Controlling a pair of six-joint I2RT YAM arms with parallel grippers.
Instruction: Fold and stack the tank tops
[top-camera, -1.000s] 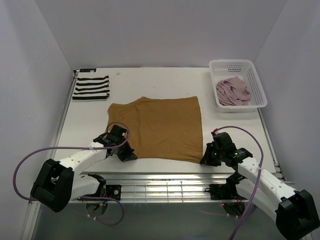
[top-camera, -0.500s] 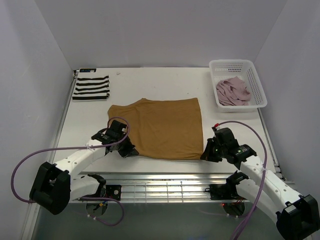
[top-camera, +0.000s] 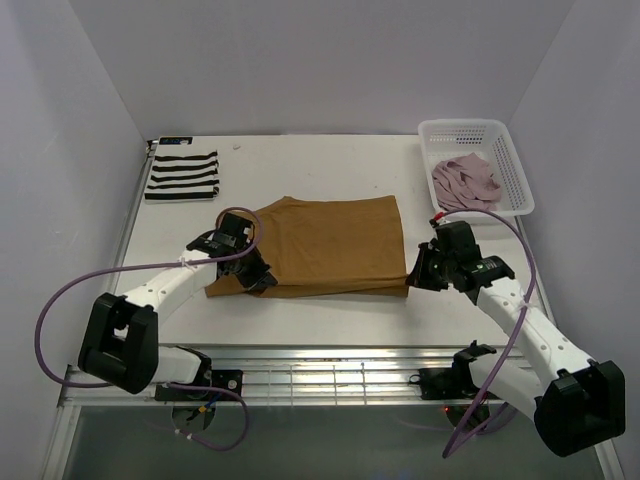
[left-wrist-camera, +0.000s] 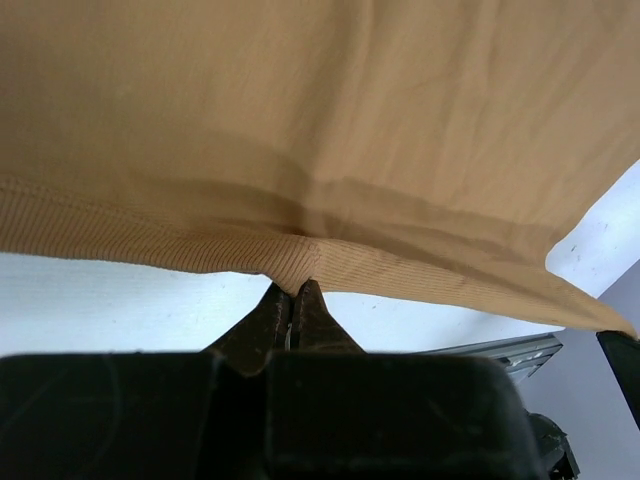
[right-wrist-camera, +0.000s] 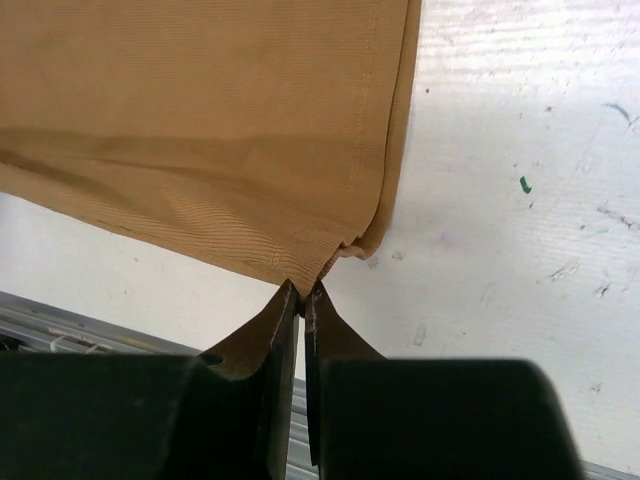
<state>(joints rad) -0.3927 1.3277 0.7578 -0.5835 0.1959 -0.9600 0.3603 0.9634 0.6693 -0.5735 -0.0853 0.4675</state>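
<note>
A: Since the tan top (top-camera: 335, 245) is the one in hand, where's it at?
B: Mid counter (top-camera: 320, 165). Back part lies flat; near hem's pinched in two spots & held just off the surface.
A: Tools?
B: Left tool (top-camera: 255, 283) clamped tight on the hem well in from its left end. Right tool (top-camera: 415, 278) same on the right corner, cloth btwn the jaws.
A: Other two?
B: Striped top (top-camera: 182, 175) folded, far-left corner. Pink top (top-camera: 463, 183) bunched inside the white basket (top-camera: 466, 125), far right, well apart from the tan one.

no readable text, labels or numbers
</note>
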